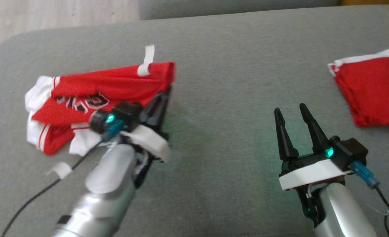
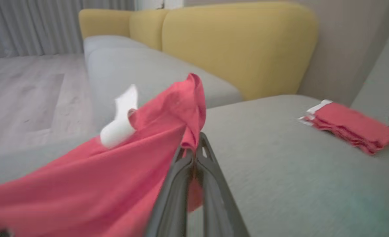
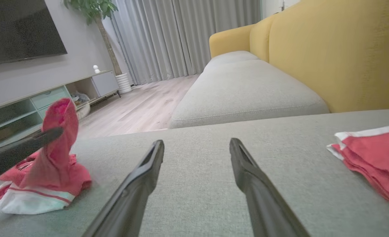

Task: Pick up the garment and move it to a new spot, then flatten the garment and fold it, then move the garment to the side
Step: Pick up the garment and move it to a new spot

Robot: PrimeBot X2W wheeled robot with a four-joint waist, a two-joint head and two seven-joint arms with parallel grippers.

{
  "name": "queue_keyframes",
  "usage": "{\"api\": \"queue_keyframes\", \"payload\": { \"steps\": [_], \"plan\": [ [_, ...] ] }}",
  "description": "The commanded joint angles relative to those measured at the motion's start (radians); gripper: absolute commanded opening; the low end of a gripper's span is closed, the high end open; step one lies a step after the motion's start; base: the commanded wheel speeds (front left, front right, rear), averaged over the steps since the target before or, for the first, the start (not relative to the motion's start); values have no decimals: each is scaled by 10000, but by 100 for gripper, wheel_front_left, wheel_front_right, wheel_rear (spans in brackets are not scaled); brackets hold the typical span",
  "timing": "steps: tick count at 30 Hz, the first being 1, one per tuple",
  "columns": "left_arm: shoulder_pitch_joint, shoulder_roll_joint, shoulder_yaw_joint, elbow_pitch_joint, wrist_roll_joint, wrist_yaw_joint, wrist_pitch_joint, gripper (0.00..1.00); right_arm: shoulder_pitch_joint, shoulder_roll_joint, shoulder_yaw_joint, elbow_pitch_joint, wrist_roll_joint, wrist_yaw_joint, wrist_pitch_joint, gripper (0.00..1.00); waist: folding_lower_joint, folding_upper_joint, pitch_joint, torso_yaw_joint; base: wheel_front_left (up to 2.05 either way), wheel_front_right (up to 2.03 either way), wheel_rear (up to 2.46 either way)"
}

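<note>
A crumpled red garment with white trim and dark lettering lies at the left of the grey cushion. My left gripper is shut on its right corner. In the left wrist view the fingers pinch a peak of red cloth that is lifted off the cushion. The right wrist view shows that raised corner of the garment held by the left finger, with the rest heaped below. My right gripper hovers open over the cushion's middle right, nothing between its fingers.
A second red garment, folded with a white edge, lies at the cushion's far right. A yellow sofa back rises behind the grey seats. Wooden floor lies beyond the cushion's far left edge. A black cable trails from my left wrist.
</note>
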Motion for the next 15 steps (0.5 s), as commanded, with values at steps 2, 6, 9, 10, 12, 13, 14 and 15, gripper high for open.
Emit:
{"api": "queue_keyframes", "payload": {
  "steps": [2, 6, 9, 10, 12, 13, 14, 15],
  "plan": [
    [-351, -156, 13, -789, 92, 63, -128, 0, -158, -14, 236, -319, 124, -9, -106, 100, 2, 0, -154, -565, 0, 0, 0],
    [-452, -425, -542, -1605, 15, 167, -137, 0, -173, -14, 297, -360, 205, -9, -106, 100, 2, 0, -65, -1123, 0, 0, 0],
    [-500, -458, -1294, -2358, -267, 453, -140, 0, -234, -14, 336, -404, 291, -9, -106, 100, 2, 0, 16, -1626, 0, 0, 0],
    [-501, -460, -1586, -2677, -508, 591, -140, 0, -254, -14, 317, -428, 328, -9, -106, 100, 2, 0, 60, -1755, 0, 0, 0],
    [-621, -463, -2089, -3177, -930, 959, -142, 0, -321, -14, 308, -480, 390, -9, -106, 100, 2, 0, 181, -2021, 0, 0, 0],
    [-736, -463, -2302, -3356, -1088, 1170, -142, 0, -354, -14, 298, -492, 404, -9, -106, 100, 2, 0, 242, -2130, 0, 0, 0],
    [-870, -464, -2500, -3510, -1218, 1369, -143, 0, -380, -14, 290, -500, 417, -9, -106, 100, 2, 0, 303, -2222, 0, 0, 0],
    [-1002, -464, -2684, -3663, -1357, 1546, -144, 0, -401, -14, 285, -507, 430, -9, -106, 100, 2, 0, 363, -2295, 0, 0, 0]
  ]
}}
